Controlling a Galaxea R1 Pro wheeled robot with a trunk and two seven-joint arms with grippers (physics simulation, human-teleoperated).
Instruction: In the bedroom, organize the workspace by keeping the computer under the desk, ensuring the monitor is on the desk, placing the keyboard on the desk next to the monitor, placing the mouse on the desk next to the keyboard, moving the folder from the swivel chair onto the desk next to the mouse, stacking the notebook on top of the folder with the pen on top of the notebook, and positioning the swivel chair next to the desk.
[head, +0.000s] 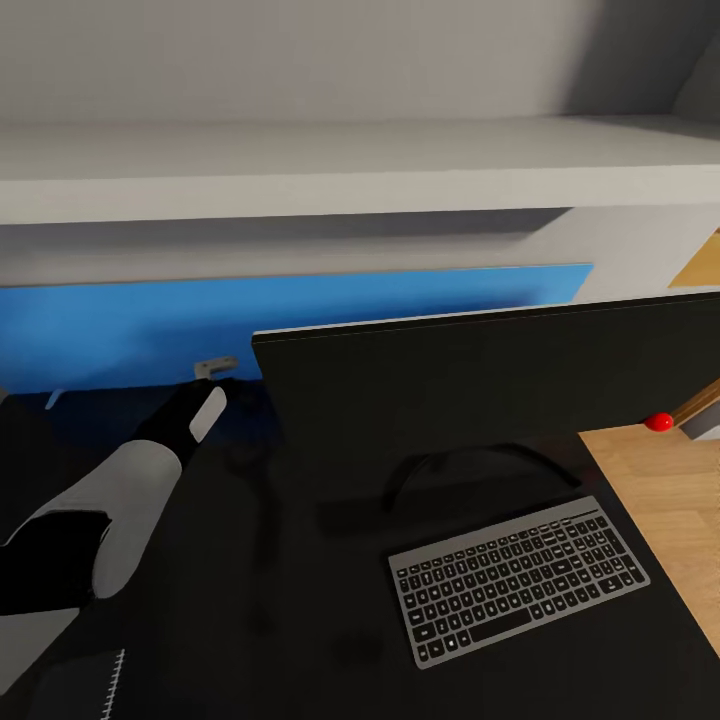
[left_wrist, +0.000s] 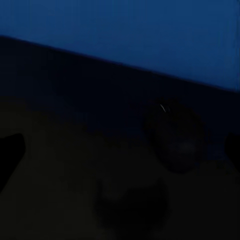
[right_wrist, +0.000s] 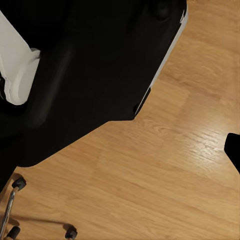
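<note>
keyboard (head: 518, 578) before monitor (head: 480, 400) (both on desk (head: 250, 600)).

Black-and-white robot arm, smooth and rounded

The left arm (head: 95, 520) is built of glossy cylindrical segments: a white shell nearest the body, a broad black band, then a pale grey-white sleeve that narrows into a black wrist with an oval white panel on its side. At its tip sits a small grey metal bracket. From the right wrist camera, a rounded white housing (right_wrist: 17, 70) with a moulded edge shows beside a black casing; a dark fingertip (right_wrist: 233, 150) pokes in.
</note>
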